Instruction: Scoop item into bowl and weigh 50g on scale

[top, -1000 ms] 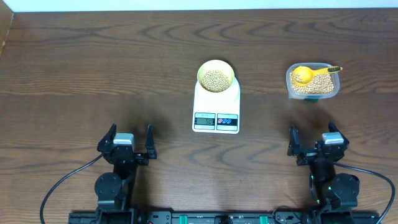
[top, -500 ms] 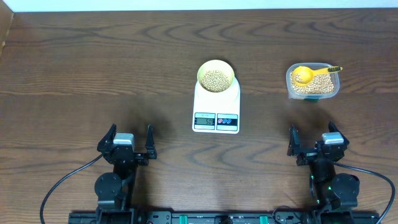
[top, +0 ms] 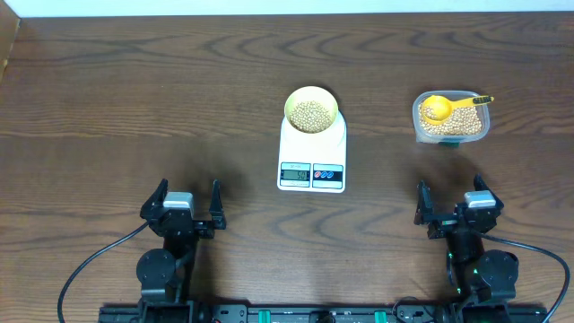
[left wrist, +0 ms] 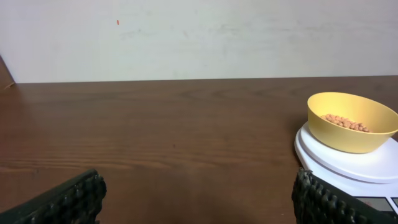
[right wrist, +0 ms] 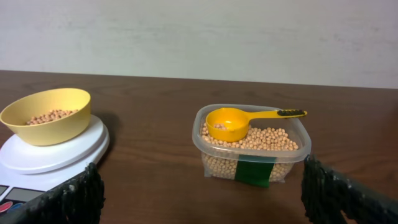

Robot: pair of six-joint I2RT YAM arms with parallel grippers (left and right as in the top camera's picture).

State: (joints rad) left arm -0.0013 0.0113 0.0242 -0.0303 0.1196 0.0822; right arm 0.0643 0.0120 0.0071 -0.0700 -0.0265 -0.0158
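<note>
The pale yellow-green bowl (top: 311, 110) stands on the white scale (top: 311, 157) at the table's middle and holds beige beans (top: 311, 115). The bowl (left wrist: 352, 121) also shows in the left wrist view, and the bowl (right wrist: 48, 114) and scale (right wrist: 53, 152) show in the right wrist view. A clear tub (top: 451, 117) of beans (right wrist: 261, 138) sits at the right, with a yellow scoop (top: 439, 108) resting in it. My left gripper (top: 183, 203) and right gripper (top: 453, 199) are open and empty, near the table's front edge, well apart from everything.
The tub (right wrist: 251, 143) carries a green label on its front wall. The scale's display and coloured buttons (top: 311, 172) face the front edge. A pale wall runs behind the table's far edge.
</note>
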